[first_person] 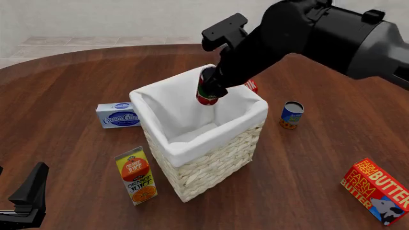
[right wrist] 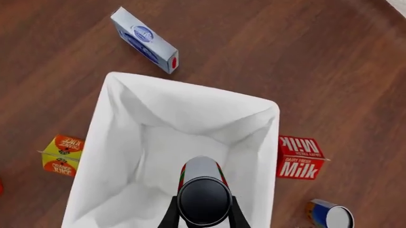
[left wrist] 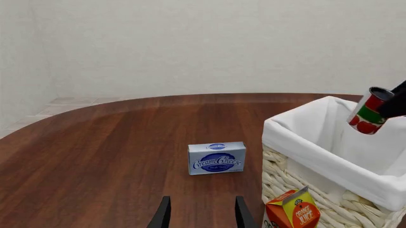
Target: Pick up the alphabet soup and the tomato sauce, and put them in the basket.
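The tomato sauce (first_person: pixel 206 92), a red and green can with a grey top, hangs tilted above the open mouth of the basket (first_person: pixel 191 149), with my right gripper (first_person: pixel 215 82) shut on it. In the right wrist view the tomato sauce (right wrist: pixel 203 192) sits between the fingers, over the basket's white lining (right wrist: pixel 190 97). The left wrist view shows the tomato sauce (left wrist: pixel 369 112) above the basket's rim (left wrist: pixel 304 142). The alphabet soup (first_person: pixel 291 114), a blue can, stands on the table right of the basket; the alphabet soup (right wrist: pixel 332 216) also shows in the right wrist view. My left gripper (left wrist: pixel 201 214) is open and empty, low at the near left (first_person: pixel 28 194).
A cream cheese box (first_person: pixel 118 115) lies left of the basket. An orange juice carton (first_person: pixel 136 175) stands at the basket's near left corner. A red milk carton (right wrist: pixel 300 157) stands behind the basket, and a butter box (first_person: pixel 377 190) lies at the near right.
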`<state>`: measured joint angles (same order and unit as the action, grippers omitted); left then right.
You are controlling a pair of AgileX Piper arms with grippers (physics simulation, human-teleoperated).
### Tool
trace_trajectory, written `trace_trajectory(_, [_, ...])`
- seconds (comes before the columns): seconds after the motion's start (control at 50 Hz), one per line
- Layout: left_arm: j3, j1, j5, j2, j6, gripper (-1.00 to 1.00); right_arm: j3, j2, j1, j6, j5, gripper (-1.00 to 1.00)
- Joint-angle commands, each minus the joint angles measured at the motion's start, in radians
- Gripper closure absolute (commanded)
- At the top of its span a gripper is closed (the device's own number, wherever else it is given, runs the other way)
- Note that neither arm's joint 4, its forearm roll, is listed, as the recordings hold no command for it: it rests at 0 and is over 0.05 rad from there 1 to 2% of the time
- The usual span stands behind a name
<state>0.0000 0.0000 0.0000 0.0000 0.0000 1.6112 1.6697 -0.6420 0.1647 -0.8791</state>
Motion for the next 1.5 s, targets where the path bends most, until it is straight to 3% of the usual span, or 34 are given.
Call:
trace_trajectory(0.02, [0.0,0.0,0.0,0.0,0.0,-1.0,-0.053,0.013,-0.007,-0.01,0.029,1.0])
trace_trajectory(0.74, [0.0,0.0,0.0,0.0,0.0,-1.0,-0.137,0.05,0.014,0.005,0.083,1.0])
trace_trajectory(0.76, [0.0,0.0,0.0,0.0,0.0,-1.0,-0.139,0.05,0.014,0.005,0.083,-1.0])
trace_trajectory(1.5, [0.0,0.0,0.0,0.0,0.0,-1.0,-0.061,0.02,0.013,0.022,0.027,-1.0])
